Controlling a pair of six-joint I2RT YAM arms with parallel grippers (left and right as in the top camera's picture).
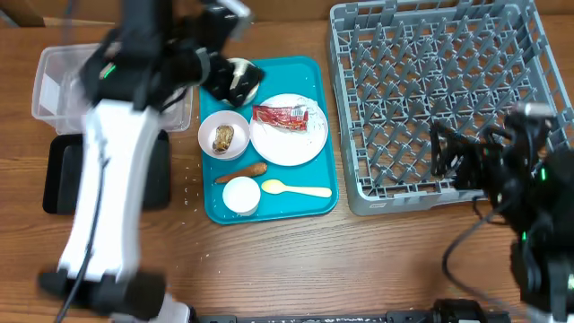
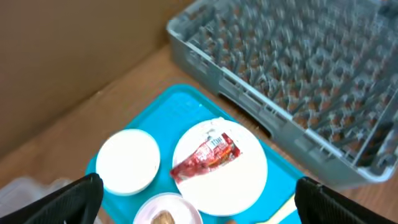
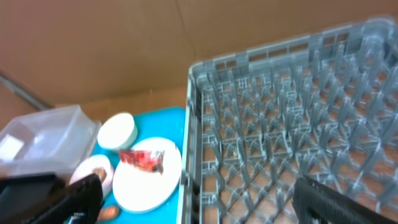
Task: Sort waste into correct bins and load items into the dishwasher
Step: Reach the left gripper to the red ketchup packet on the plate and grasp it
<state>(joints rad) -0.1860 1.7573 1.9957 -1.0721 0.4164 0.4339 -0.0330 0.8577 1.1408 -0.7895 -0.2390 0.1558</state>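
On the teal tray [image 1: 309, 72] lies a pale plate [image 1: 291, 144] with the red wrapper [image 1: 281, 117] on it. Beside it are the pink bowl [image 1: 212, 124] holding the brown lump [image 1: 223, 136], the carrot stick [image 1: 240, 170] and a white cup [image 1: 240, 196]. My left gripper [image 1: 224, 79] is open and empty above the tray's far end, partly hiding another white bowl [image 2: 127, 162]. In the left wrist view the gripper [image 2: 199, 205] hangs over the plate [image 2: 224, 180] and wrapper [image 2: 205, 152]. My right gripper [image 1: 446, 154] is open and empty over the dish rack [image 1: 439, 54], also in the right wrist view [image 3: 199, 202].
The clear tub [image 1: 54, 81] and black tray [image 1: 63, 170] sit at the left, partly under my left arm. A yellow spoon [image 1: 296, 188] lies at the tray's near edge. A cardboard wall [image 3: 186, 37] stands behind the table.
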